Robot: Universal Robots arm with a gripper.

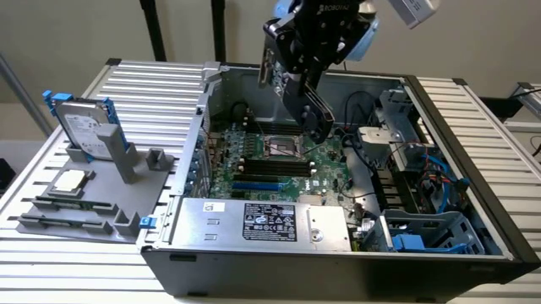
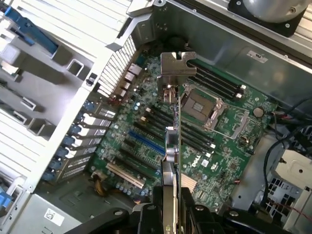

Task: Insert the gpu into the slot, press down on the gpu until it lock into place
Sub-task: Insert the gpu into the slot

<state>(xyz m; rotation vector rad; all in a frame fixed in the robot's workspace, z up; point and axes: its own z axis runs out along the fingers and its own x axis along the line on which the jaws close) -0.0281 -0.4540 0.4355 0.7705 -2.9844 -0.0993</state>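
Above the open computer case [image 1: 338,269], the gpu [image 1: 306,104] hangs in the air, clear of the motherboard [image 1: 328,162] and not seated in anything. The exterior view shows it as a dark card tilted on a slant, its lower end hovering over the area beside the cpu socket [image 1: 283,147]. The wrist view shows it edge-on, with its silver metal bracket at the far end. The gripper [image 2: 170,209] is clamped on the card, one finger pressed against each flat face. The slot [image 1: 256,187], a long narrow blue strip, lies bare on the board. In the exterior view it sits nearer the camera than the card's lower end, and in the wrist view it lies off to one side of the card's edge rather than under it. Between the slot and the cpu socket run the parallel black memory slots [image 1: 275,166]. A silver power supply [image 1: 258,221] with a printed label fills the near part of the case. Outside the case, at the exterior view's left, a hard drive [image 1: 85,123] with blue rails stands upright in a grey holder [image 1: 101,206] on the slatted metal table [image 1: 498,126].
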